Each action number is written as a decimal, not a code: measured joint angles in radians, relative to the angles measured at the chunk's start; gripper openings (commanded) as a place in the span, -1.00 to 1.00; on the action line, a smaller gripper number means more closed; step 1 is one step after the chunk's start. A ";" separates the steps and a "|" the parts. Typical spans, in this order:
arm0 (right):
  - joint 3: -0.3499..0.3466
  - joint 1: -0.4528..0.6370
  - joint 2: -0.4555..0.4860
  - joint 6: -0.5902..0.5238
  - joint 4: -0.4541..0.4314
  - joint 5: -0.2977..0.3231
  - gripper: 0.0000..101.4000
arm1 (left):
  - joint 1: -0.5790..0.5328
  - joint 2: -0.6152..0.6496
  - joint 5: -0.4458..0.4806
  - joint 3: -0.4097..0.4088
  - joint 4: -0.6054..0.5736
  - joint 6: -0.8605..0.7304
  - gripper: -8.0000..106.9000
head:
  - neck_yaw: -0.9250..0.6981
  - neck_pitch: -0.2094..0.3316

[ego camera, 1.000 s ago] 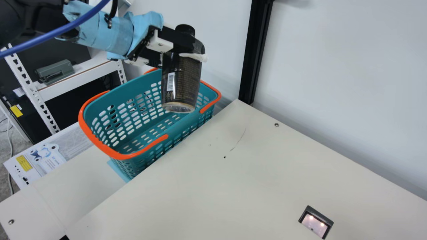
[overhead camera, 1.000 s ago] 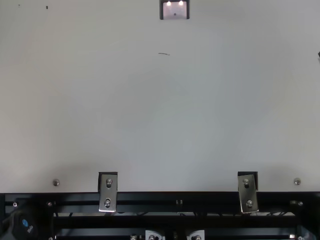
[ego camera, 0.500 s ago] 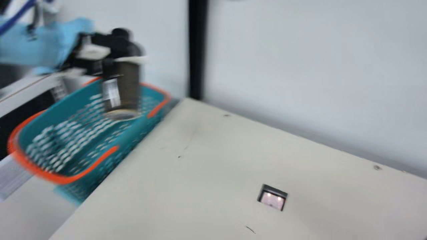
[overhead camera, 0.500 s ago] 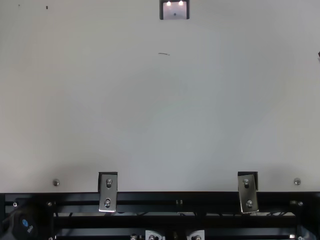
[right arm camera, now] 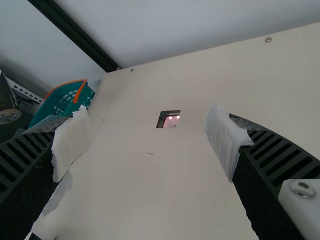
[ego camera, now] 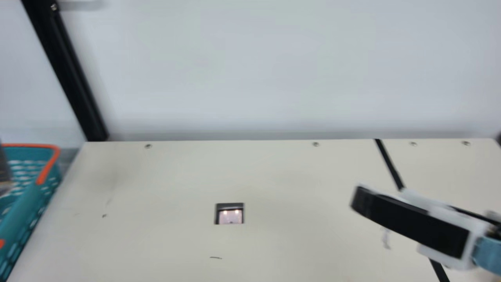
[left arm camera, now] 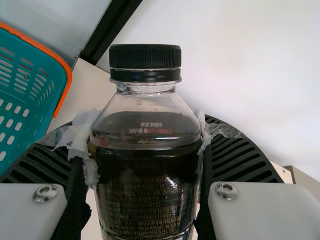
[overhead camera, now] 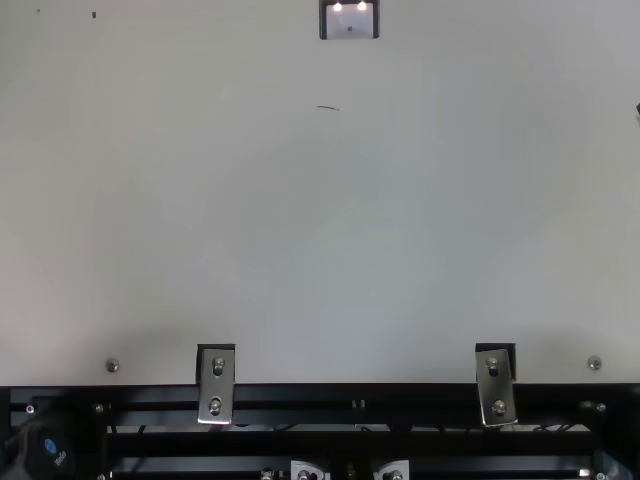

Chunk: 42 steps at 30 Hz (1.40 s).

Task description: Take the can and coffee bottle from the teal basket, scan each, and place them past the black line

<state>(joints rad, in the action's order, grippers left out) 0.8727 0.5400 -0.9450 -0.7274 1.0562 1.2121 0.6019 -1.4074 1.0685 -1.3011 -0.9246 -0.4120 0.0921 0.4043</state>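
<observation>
At main view's L edge, by the orange-trimmed teal plastic basket point(ego camera: 23, 214): clear, black-capped, dark-labelled coffee bottle point(left arm camera: 145, 190), grasped by black L gripper point(left arm camera: 145, 135). Small square lit scanner window point(ego camera: 230, 216) lies btwn bottle and black R gripper point(right arm camera: 150, 140), spread wide, empty.

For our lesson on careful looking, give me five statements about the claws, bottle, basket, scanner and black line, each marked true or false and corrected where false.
1. The left claw grips the coffee bottle. True.
2. The right claw is shut. False: it is open.
3. The bottle is uncapped. False: its black cap is on.
4. The scanner is lit. True.
5. The black line runs between basket and scanner. False: the scanner lies between them.
</observation>
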 measured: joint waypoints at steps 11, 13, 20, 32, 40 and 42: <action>0.000 0.000 0.000 0.000 0.000 0.000 1.00 | 0.000 0.000 0.000 0.000 0.000 0.000 -0.68 | 0.072 0.000; 0.000 0.000 0.000 0.000 0.000 0.000 1.00 | 0.000 0.000 0.000 0.000 0.000 0.000 -0.68 | 0.072 0.000; 0.000 0.000 0.000 0.000 0.000 0.000 1.00 | -0.016 0.013 0.025 0.002 0.006 0.022 -0.68 | 0.072 -0.005; 0.000 0.000 0.000 0.000 0.000 0.000 1.00 | -0.137 0.149 0.151 0.111 -0.030 0.158 -0.68 | 0.072 -0.005; 0.000 0.000 0.000 0.000 0.000 0.000 1.00 | -0.264 0.218 0.152 0.143 -0.090 0.318 -0.68 | 0.072 0.000; 0.000 0.000 0.000 0.000 0.000 0.000 1.00 | -0.294 0.228 0.152 0.143 -0.098 0.357 -0.68 | 0.072 0.000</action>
<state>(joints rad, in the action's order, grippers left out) 0.8727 0.5400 -0.9450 -0.7274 1.0562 1.2121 0.3084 -1.1796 1.2210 -1.1576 -1.0227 -0.0547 0.1638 0.4043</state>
